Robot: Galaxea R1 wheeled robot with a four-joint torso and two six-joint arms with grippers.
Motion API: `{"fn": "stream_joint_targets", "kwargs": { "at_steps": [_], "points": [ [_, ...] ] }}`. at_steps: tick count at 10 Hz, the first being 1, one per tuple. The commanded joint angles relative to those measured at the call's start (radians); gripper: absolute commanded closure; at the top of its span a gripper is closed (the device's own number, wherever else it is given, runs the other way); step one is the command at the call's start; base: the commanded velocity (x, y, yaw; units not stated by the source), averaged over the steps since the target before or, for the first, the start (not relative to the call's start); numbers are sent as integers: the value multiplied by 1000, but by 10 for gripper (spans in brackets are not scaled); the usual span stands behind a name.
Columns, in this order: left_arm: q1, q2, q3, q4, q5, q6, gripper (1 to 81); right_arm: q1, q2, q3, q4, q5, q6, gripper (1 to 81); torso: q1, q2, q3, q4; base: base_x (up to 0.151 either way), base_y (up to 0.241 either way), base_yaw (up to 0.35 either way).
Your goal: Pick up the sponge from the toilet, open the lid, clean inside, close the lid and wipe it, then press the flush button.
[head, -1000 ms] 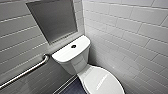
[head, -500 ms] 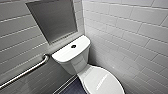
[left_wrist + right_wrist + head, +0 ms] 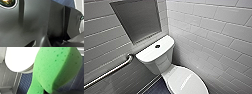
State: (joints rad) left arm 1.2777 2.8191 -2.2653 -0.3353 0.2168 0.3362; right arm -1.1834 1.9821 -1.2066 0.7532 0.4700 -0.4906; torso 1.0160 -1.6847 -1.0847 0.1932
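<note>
My right gripper grips the sponge (image 3: 55,69), held clear above the blue floor (image 3: 25,84). Just beyond the gripper, the lid (image 3: 186,80) lies shut over the bowl. Farther off, the flush button (image 3: 157,46) sits in the tank top (image 3: 146,53). I cannot tell whether my left gripper is open or closed.
</note>
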Motion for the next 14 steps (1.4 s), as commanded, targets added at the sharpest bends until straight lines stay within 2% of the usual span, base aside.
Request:
{"fn": "stream_joint_targets", "kwargs": {
  "at_steps": [1,4,7,9,11,12,14],
  "points": [
    [-17,14,-31,-1,95,3,10,282,-102,119,35,-91,-23,811,0,0,0,0,0,0,0],
    [-16,22,-40,1,93,3,10,398,8,47,44,-123,-23,811,0,0,0,0,0,0,0],
    [-16,22,-42,-1,96,3,10,544,178,-164,81,-250,-19,811,0,0,-1,0,0,0,0],
    [-16,17,-42,-5,95,3,10,656,240,-232,124,-315,-19,811,0,0,-1,0,0,0,0],
    [-8,30,-43,-8,95,3,10,760,321,-371,193,-408,-19,811,0,0,-1,0,0,0,0],
    [-5,37,-52,-8,93,3,10,788,366,-422,204,-447,-19,811,0,0,-1,0,0,0,0],
    [-5,59,-91,-8,95,3,10,799,477,-555,228,-462,-17,811,0,1,-2,0,0,0,0]
  ]
}}
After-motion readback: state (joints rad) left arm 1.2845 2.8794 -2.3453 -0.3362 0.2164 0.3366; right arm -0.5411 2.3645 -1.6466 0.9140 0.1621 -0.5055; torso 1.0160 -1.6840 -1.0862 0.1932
